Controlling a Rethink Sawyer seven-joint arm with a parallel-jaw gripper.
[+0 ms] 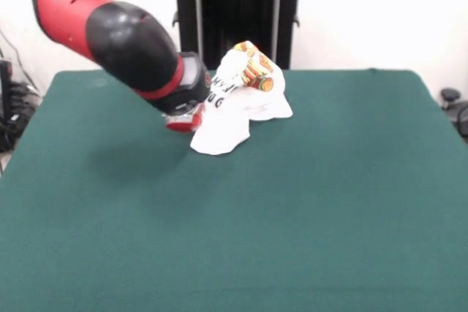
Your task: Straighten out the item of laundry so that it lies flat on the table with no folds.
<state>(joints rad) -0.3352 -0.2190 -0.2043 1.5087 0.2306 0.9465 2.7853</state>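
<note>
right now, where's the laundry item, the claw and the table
laundry item (241, 104), front view, on its white bunched middle
claw (186, 119), front view, on the red tip beside the garment
table (307, 217), front view, on bare green top

Even, fairly bright indoor light from overhead; the white back wall is washed out to near featureless. The arm throws a soft, broad shadow onto the green counter below and left of it, and the garment shows only a faint dark edge along its near hem, its white cloth so bright that the fold detail is lost. Soft focus throughout, the black lettering smeared, a dull sheen on the arm's black shell, no edge distortion noticeable.
</note>
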